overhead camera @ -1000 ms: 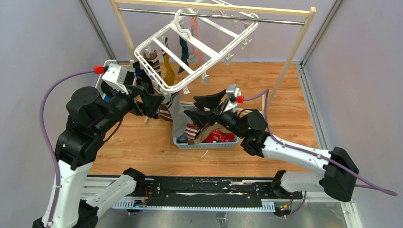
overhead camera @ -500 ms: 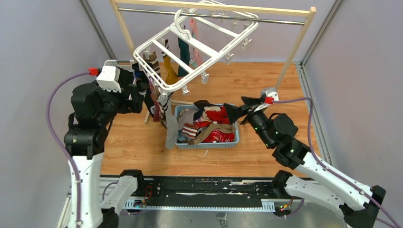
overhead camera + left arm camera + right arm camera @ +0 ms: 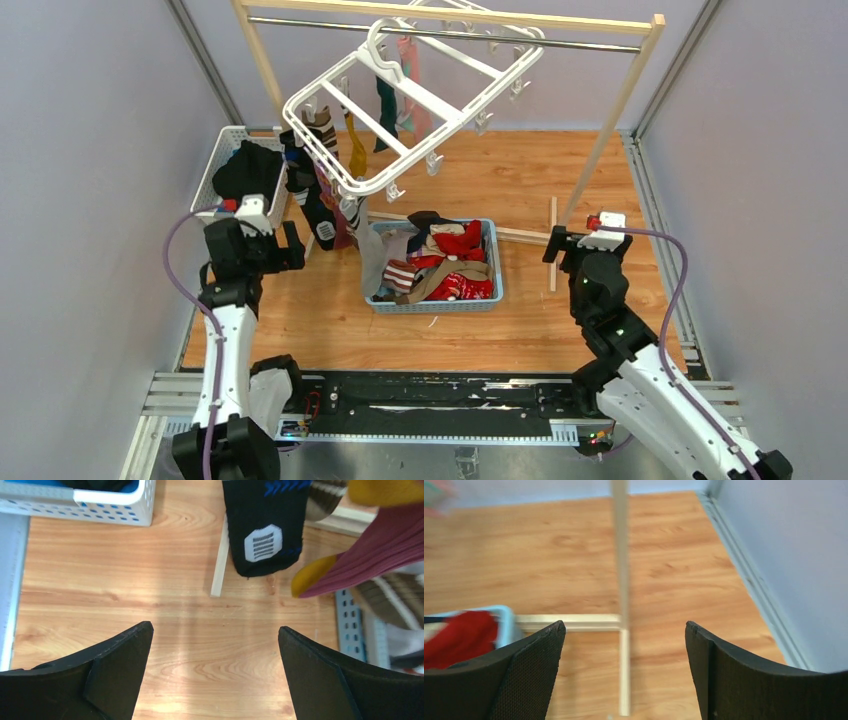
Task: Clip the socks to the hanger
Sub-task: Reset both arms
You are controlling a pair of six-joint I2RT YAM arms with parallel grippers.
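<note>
Left gripper [image 3: 215, 632] stood wide, empty, a black sock [image 3: 272, 517] ahead. Right gripper [image 3: 624, 627] likewise; blurred red socks [image 3: 459, 640], seemingly, lay left.

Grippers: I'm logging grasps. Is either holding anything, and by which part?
Nothing is held; the left gripper and the right gripper both stand open and empty.
</note>
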